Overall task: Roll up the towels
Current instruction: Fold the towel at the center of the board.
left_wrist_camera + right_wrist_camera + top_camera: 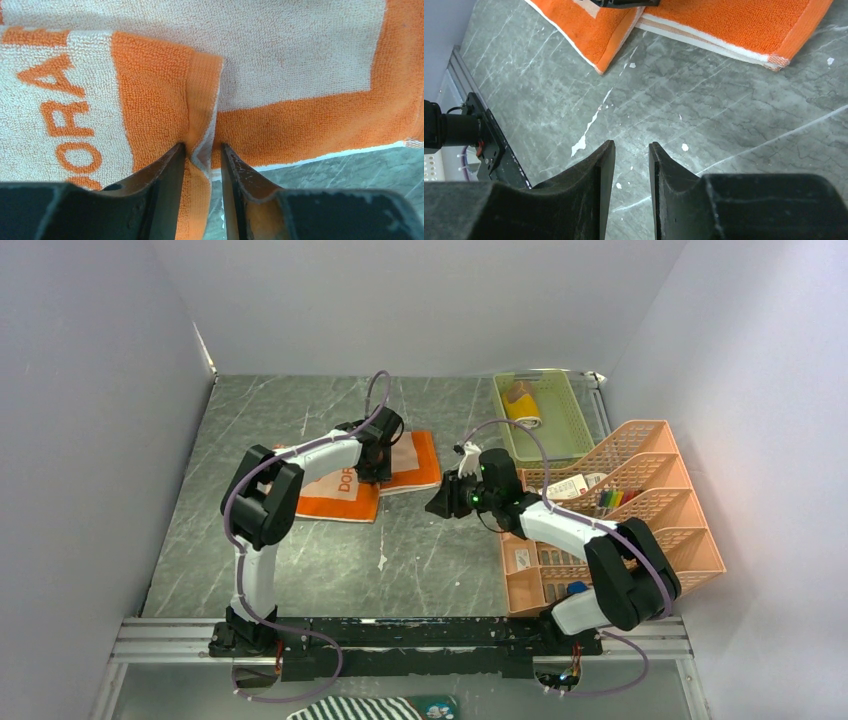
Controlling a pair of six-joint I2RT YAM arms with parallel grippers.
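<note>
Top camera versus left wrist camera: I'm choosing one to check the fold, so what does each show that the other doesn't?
Only the top view: the right arm, a green tray holding a yellow roll, and the orange rack. Only the left wrist view: the orange towel up close, its folded edge lying between the parted fingers of the left end effector. Both: that towel on the grey table.

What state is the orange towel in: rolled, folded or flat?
Folded, not rolled: the orange towel has its lettered flap doubled over the rest, and its edges show stacked flat layers.
</note>
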